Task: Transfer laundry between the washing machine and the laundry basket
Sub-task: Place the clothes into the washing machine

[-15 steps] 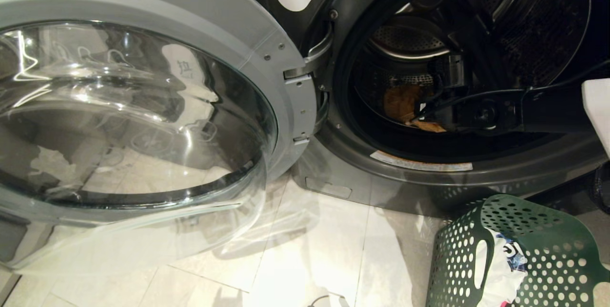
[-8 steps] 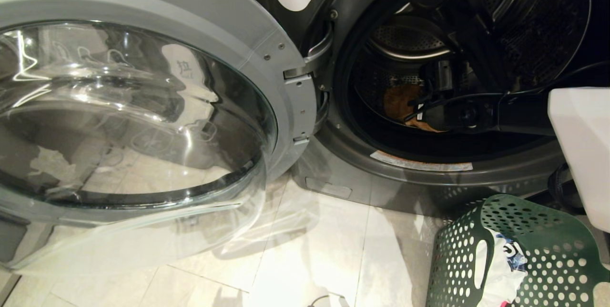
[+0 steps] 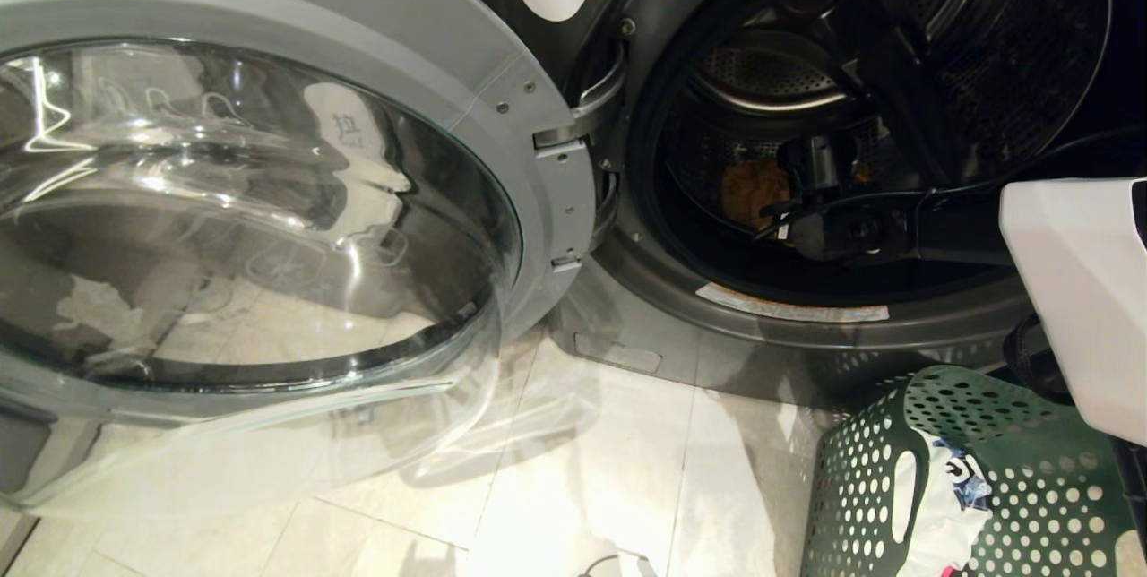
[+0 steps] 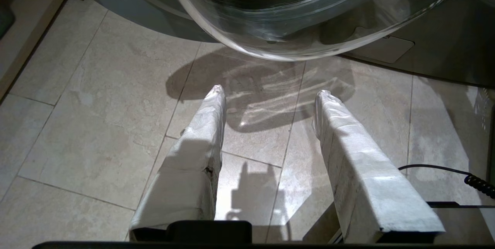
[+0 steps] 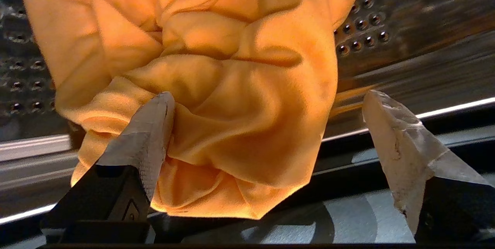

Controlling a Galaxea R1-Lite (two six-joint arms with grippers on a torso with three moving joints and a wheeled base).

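Right gripper (image 5: pixel 267 102) has reached deeper into the washing machine (image 3: pixel 806 308) — fingers spread, straddling the orange garment (image 5: pixel 216 86); left gripper's (image 4: pixel 270 102) fingers apart — unloading imminent.

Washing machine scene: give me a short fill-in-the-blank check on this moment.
1. The right gripper is inside the ___ of the washing machine.
2. Its jaws stand ___ around the orange-yellow garment.
3. The laundry basket is ___ in colour.

Missing words: drum; open; green
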